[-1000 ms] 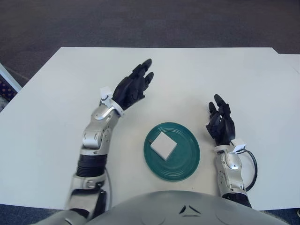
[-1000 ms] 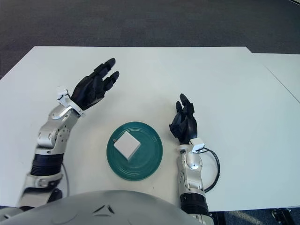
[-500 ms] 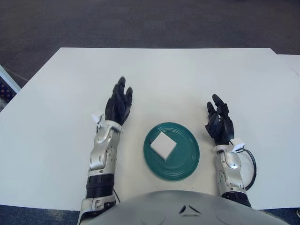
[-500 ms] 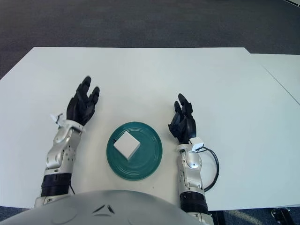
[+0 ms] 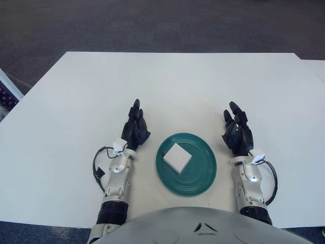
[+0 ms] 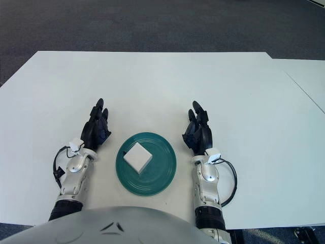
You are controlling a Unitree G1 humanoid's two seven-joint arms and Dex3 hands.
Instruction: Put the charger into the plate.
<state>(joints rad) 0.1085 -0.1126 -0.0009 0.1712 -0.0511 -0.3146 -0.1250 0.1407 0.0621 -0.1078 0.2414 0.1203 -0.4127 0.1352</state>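
Basically done: left hand (image 5: 135, 131) empty, fingers loosely extended, left of the round dark green plate (image 5: 202, 173) near the bench's near edge; small white square charger (image 5: 176, 157) lies inside it. Right hand (image 5: 237, 133) likewise empty. Nothing left.

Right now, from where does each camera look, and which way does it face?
Left eye view: sits in the head, faces forward and down at the table; shows the left hand, right hand, both forearms and the chest at the bottom edge.
Right eye view: sits beside it, slightly to the right, facing the same way; shows the same body parts.
Shared: both show the charger lying in the plate between the open hands.
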